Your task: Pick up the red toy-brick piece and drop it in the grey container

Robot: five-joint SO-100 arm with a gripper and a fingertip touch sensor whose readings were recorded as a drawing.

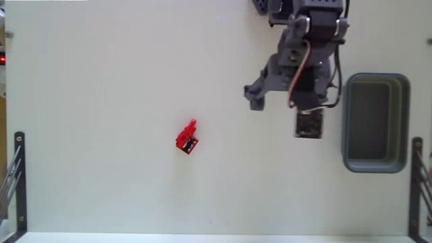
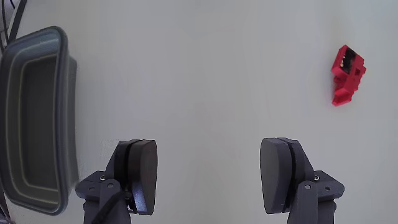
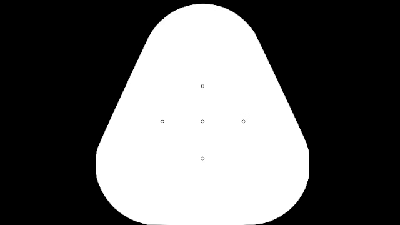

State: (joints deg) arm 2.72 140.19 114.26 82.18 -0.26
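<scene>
The red toy-brick piece (image 1: 187, 138) lies alone on the white table, left of centre in the fixed view and at the upper right in the wrist view (image 2: 347, 74). The grey container (image 1: 376, 78), a dark tray with a thick rim, stands at the right edge of the fixed view and at the left of the wrist view (image 2: 38, 37); nothing shows inside it. My gripper (image 1: 294, 94) hovers just left of the tray, well to the right of the brick. In the wrist view my gripper (image 2: 210, 150) is open, its dark pads (image 2: 142, 168) wide apart over bare table.
Black metal brackets stand at the lower left (image 1: 19, 177) and lower right (image 1: 416, 183) of the fixed view. The table's front edge runs along the bottom. A small black circuit board (image 1: 309, 125) hangs under the wrist.
</scene>
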